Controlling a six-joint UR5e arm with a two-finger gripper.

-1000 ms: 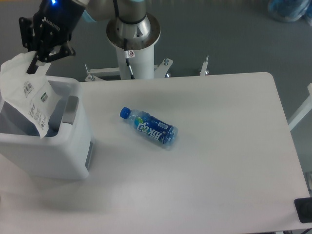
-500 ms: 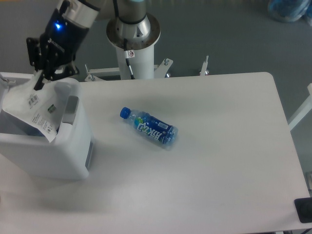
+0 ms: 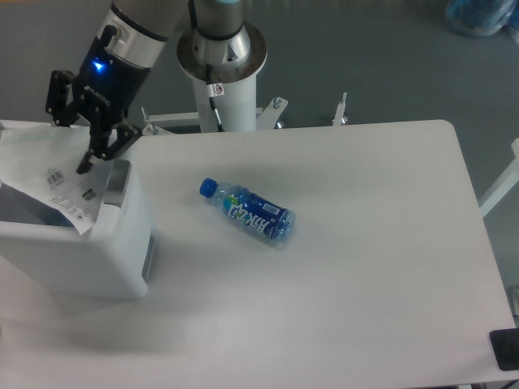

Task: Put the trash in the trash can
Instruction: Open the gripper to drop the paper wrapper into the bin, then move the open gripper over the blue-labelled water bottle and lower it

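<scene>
Hand (image 3: 71, 150) spread, above trash can (image 3: 89, 267); plastic bag (image 3: 49, 180) draped across opening; bottle (image 3: 247, 212) on table (image 3: 365, 267).

Arm: one unit, silver-grey cylindrical links with dark joint bands. Base (image 3: 221, 49): round polished metal flange on a white column, carrying a small white label with red marking. A black cable runs down the column from the arm above. Wrist (image 3: 130, 32): silver ring band, black below it. Gripper (image 3: 85, 146): black housing with small white lettering, illegible, and a lit blue indicator lamp on its upper face. Fingers (image 3: 84, 164): two, black, slender, angular linkage.
</scene>
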